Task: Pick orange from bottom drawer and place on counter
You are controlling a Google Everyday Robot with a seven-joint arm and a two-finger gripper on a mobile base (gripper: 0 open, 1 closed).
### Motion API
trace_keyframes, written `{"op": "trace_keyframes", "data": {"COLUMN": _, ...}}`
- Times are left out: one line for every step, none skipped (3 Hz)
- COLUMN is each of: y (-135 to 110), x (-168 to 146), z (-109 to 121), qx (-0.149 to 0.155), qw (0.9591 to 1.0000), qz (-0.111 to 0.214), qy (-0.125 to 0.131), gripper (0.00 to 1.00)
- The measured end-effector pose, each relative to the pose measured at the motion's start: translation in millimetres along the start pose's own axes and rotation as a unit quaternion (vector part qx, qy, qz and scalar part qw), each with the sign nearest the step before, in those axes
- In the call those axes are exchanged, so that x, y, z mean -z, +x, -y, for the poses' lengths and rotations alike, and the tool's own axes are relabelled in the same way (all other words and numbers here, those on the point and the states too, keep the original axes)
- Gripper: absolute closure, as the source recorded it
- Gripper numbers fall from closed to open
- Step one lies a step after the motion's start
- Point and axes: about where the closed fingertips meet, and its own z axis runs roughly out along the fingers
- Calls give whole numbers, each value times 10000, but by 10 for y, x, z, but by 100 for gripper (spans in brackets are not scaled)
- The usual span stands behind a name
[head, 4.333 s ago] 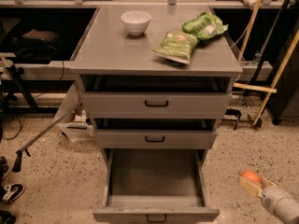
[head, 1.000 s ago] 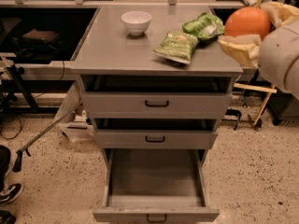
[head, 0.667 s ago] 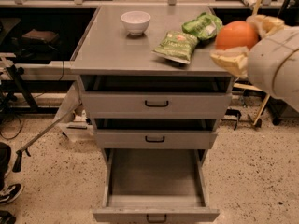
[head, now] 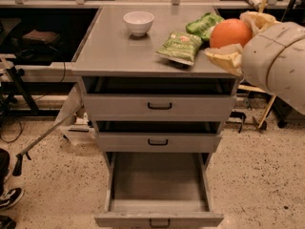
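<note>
Since the last frames I've brought the gripper (head: 232, 37) left from beyond the cabinet's right side, so it now sits over the right edge of the counter (head: 119, 51). Its two fingers are closed around the orange (head: 230, 32), one above and one below. The fruit hangs just beside two green crisp bags (head: 180, 46). A white bowl (head: 138, 22) stands farther back on the left. Below, the bottom drawer (head: 159, 182) is pulled out.
</note>
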Motion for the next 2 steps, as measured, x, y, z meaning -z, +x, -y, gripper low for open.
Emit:
{"op": "trace_keyframes", "data": {"y": -38, "x": -165, "z": 27, "qx": 71, "qw": 9998, "qz": 155, "qy": -94, "gripper": 100}}
{"op": "trace_keyframes", "data": {"y": 112, "x": -545, "z": 357, "qx": 103, "qw": 9995, "qz": 239, "qy": -187, "gripper": 100}}
